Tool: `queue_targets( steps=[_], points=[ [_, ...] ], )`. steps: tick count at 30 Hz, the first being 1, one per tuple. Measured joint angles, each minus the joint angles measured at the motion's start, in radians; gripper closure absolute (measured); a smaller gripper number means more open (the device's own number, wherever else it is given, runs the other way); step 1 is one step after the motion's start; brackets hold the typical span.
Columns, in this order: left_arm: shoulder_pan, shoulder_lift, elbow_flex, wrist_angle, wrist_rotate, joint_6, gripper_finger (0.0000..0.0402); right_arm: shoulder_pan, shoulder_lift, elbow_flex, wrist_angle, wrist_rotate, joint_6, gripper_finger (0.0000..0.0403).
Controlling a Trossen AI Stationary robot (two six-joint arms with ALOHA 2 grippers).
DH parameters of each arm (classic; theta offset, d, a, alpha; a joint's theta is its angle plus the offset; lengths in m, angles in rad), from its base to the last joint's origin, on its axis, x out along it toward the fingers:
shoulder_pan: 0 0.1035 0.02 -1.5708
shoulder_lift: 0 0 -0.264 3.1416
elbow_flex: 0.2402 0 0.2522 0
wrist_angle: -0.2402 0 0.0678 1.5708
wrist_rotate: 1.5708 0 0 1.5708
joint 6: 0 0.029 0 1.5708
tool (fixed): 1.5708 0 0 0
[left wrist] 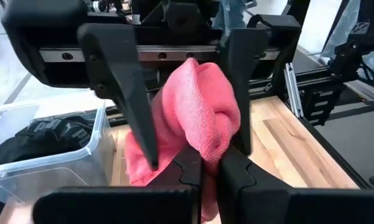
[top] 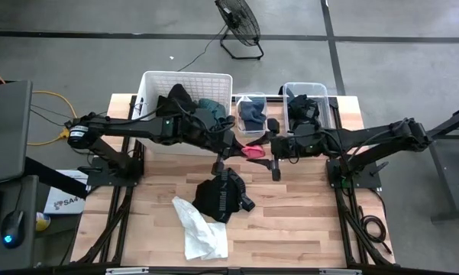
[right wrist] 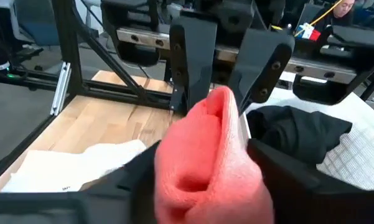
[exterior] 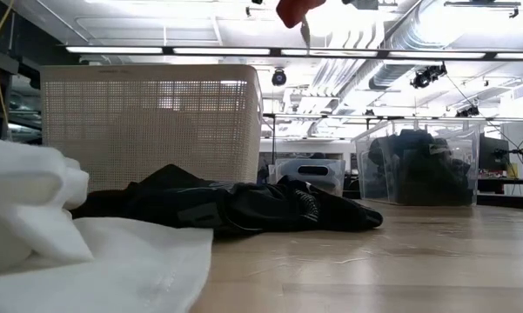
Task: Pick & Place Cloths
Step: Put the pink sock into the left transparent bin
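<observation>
A small red-pink cloth (top: 252, 150) hangs in the air over the far middle of the table, between the two grippers; the low view shows it (exterior: 296, 10) high above the tabletop. My left gripper (left wrist: 208, 171) reaches in from the table's left and is shut on it. My right gripper (right wrist: 205, 149) faces it from the right, open, with a finger on either side of the cloth. A black cloth (top: 221, 195) and a white cloth (top: 198, 229) lie flat on the table nearer the front. My left gripper pinches the bunched red-pink cloth between its two fingers at the side facing the table's left (right wrist: 219, 93). It comes in about level from the left. The cloth is lifted clear of the table, and a loose part (left wrist: 137, 168) sags below the fingers. Whether my right gripper's open fingers (left wrist: 243, 118) touch the cloth cannot be told.
A white slatted basket (top: 154, 84) at the far left holds black and teal cloths. Two clear tubs (top: 252, 98) (top: 324, 95) at the far edge hold dark cloths. Bare wood lies at the near right. A fan stands on the floor beyond the table.
</observation>
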Motion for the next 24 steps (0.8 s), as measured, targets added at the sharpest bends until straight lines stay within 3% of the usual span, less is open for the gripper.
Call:
queue_targets(
  steps=[9,12,18,24],
  points=[
    [0.000,0.000,0.000,-0.013,-0.004,-0.026,0.0381,0.003,-0.001,0.001,-0.070,0.007,0.048,0.0379],
    [0.000,0.000,0.000,-0.013,-0.018,-0.022,0.0335,0.002,-0.001,0.001,-0.077,0.017,0.107,0.0383],
    [0.002,-0.027,-0.001,-0.013,-0.057,0.012,0.0192,-0.025,-0.001,-0.001,-0.183,0.105,0.237,0.0385],
    [0.000,-0.073,0.000,-0.041,-0.253,0.031,0.0089,-0.109,-0.006,0.001,-0.269,0.172,0.379,0.0385]
  ],
)
